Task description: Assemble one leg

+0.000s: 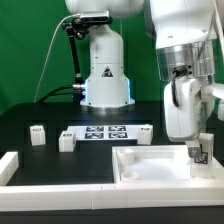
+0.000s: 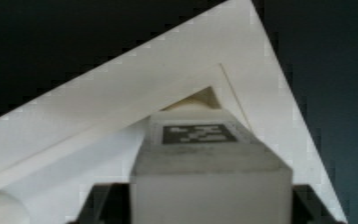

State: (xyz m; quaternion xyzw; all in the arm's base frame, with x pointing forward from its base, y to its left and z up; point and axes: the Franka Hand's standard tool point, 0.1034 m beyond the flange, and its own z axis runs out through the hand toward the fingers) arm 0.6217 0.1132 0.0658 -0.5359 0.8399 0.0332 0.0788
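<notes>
My gripper (image 1: 199,152) is shut on a leg (image 1: 199,156), a small white block with a black-and-white tag, and holds it upright over the right front corner of the white tray-like panel (image 1: 150,165). In the wrist view the leg (image 2: 201,165) fills the space between my dark fingers (image 2: 105,203), its tagged end pointing at the panel's corner socket (image 2: 201,99). I cannot tell whether the leg's end touches the socket. Three more legs stand on the black table: one (image 1: 38,134) at the exterior view's left, one (image 1: 67,140) beside the marker board, one (image 1: 142,133) to its right.
The marker board (image 1: 104,133) lies flat in the middle of the table. The robot base (image 1: 106,75) stands behind it. A white raised border (image 1: 20,165) runs along the table's left and front edges. A green backdrop lies behind.
</notes>
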